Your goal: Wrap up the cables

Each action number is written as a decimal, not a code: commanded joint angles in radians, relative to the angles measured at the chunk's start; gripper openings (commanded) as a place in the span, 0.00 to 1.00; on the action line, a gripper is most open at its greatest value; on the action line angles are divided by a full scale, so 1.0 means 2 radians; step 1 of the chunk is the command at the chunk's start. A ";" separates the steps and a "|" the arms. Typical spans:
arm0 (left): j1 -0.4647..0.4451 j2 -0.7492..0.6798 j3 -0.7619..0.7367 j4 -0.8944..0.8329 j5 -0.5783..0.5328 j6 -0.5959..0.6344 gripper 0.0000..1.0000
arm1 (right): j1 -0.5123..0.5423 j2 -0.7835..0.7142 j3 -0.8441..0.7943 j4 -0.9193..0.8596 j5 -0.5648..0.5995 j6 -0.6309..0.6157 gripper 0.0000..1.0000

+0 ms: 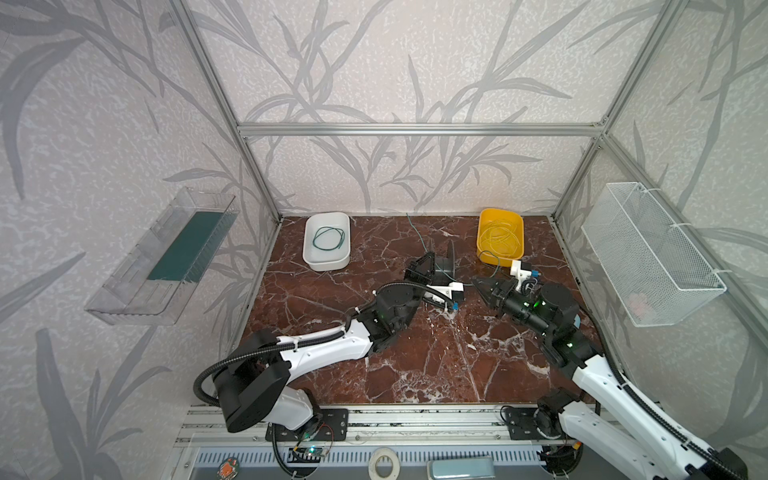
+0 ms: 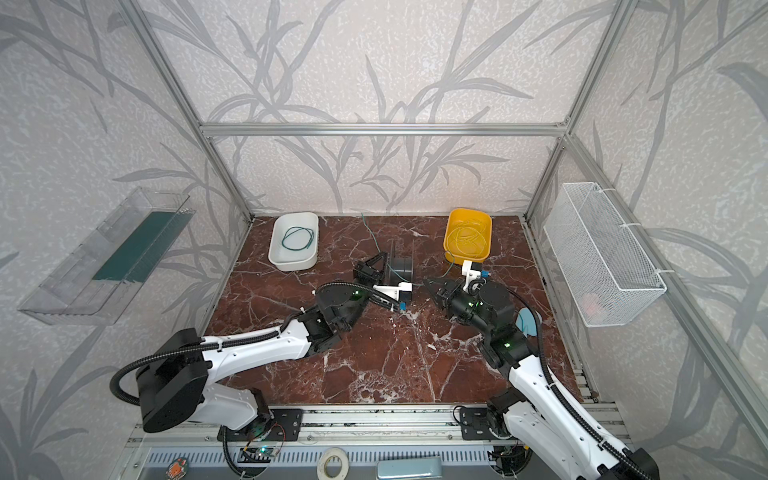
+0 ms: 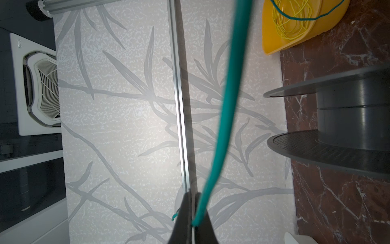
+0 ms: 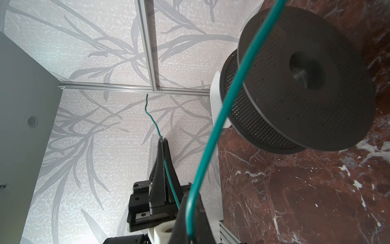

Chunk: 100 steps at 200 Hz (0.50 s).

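A thin green cable runs through both grippers. My left gripper is shut on it near its free end, a short tip poking out beside the fingers. In both top views the left gripper sits right beside the upright dark grey spool. My right gripper is shut on the same cable, a little right of the spool in a top view. The cable's loose end rises toward the back wall.
A white bin at the back left holds a coiled green cable. Yellow wire lies in the yellow bin. A white wire basket hangs on the right wall, a clear tray on the left wall.
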<state>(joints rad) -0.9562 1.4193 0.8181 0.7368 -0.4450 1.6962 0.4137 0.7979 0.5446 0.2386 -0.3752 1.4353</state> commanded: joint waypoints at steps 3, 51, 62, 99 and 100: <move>-0.021 -0.044 0.057 -0.160 -0.050 -0.110 0.00 | -0.002 0.005 0.025 0.005 0.010 -0.022 0.00; -0.045 -0.054 0.199 -0.472 -0.039 -0.331 0.00 | -0.004 0.023 0.054 -0.002 0.008 -0.045 0.13; -0.047 -0.044 0.236 -0.533 -0.025 -0.371 0.00 | -0.004 0.024 0.055 -0.001 0.007 -0.045 0.21; -0.061 -0.009 0.298 -0.634 -0.034 -0.412 0.00 | -0.004 0.012 0.055 -0.006 0.015 -0.048 0.44; -0.061 -0.009 0.299 -0.634 -0.035 -0.413 0.00 | -0.005 0.012 0.055 -0.006 0.015 -0.047 0.45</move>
<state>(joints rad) -1.0622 1.3663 1.3750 -0.3073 -0.5125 0.9928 0.4103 0.8375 0.6323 0.2325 -0.3607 1.3663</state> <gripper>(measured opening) 0.048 0.403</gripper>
